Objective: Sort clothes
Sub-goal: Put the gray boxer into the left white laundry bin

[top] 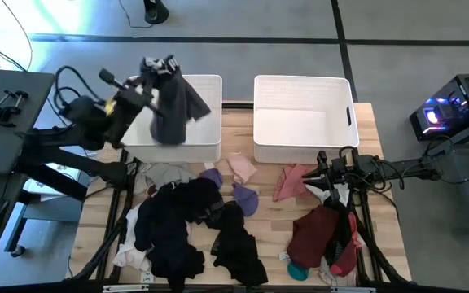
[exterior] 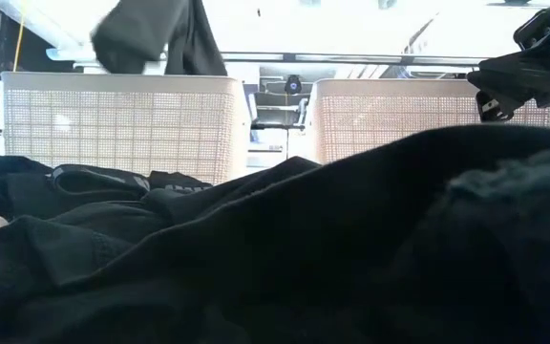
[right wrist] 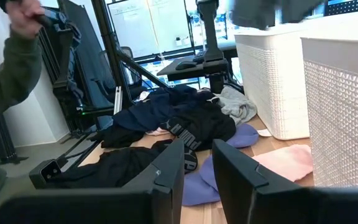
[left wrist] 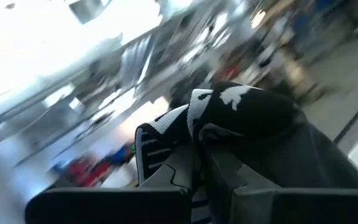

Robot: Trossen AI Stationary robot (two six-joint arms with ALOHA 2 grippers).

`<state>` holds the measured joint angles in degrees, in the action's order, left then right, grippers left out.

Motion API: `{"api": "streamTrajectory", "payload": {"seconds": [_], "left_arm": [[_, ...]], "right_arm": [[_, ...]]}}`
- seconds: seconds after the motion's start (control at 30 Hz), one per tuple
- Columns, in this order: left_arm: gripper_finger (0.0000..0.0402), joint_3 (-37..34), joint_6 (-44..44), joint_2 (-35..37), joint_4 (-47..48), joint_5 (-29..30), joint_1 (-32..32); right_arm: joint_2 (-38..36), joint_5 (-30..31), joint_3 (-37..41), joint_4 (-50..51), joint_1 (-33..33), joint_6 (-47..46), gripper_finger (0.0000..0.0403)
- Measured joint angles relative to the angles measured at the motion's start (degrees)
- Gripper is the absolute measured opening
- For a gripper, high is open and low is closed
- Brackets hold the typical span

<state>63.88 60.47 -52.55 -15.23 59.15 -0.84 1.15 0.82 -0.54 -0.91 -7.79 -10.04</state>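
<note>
Grey flooring surrounds a pale wooden bench [top: 381,122] in the high view, with two white rectangular plastic bins at its far edge. Over the left bin [top: 210,148] the left gripper [top: 146,88] hangs high, its jaws shut on a dark grey fabric garment [top: 177,110] with a black-and-white patterned part at the top; the cloth droops above the bin's opening. The right bin [top: 300,122] stands beside it. Across the near half of the bench lies a heap of black and navy clothes [top: 186,228], with a lavender piece [top: 247,199], a pale pink piece [top: 240,168], a rose-pink garment [top: 287,183] and a maroon garment [top: 320,232] to its right. The right gripper [top: 332,185] sits low over the bench between the rose-pink and maroon pieces.

Black cloth [exterior: 351,248] fills the near foreground of the low view, the two lattice-walled bins standing behind it. The held dark garment [exterior: 151,38] dangles above the left bin's rim.

Blurred room fills the left wrist view behind the patterned fabric [left wrist: 229,115] pinched between that arm's dark fingers [left wrist: 173,174].

From the right wrist view, the right arm's fingers [right wrist: 166,171] stand a little apart with nothing between them, pointed toward the lavender piece [right wrist: 197,183] and the dark heap. A person's sleeve [right wrist: 11,68] shows at the room's edge.
</note>
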Motion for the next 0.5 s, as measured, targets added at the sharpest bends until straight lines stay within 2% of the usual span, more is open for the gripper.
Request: {"api": "streamTrajectory", "payload": {"seconds": [0.13, 0.33, 0.5], "left_arm": [[0.0009, 0.0, -8.34, 0.01, 11.4, -0.54, -8.7], [0.0009, -0.02, -26.62, -1.09, 30.12, -8.9, -19.33], [0.0009, -0.04, -37.5, -2.34, 39.9, -15.16, -23.72]], "right_arm": [[0.0, 0.0, 0.0, 0.0, -0.01, 0.0, 0.0073], [0.02, 0.0, 0.0, -0.02, -0.02, -0.02, 0.0073], [0.0, 0.0, 0.0, 0.0, -0.01, -0.01, 0.0073]]}}
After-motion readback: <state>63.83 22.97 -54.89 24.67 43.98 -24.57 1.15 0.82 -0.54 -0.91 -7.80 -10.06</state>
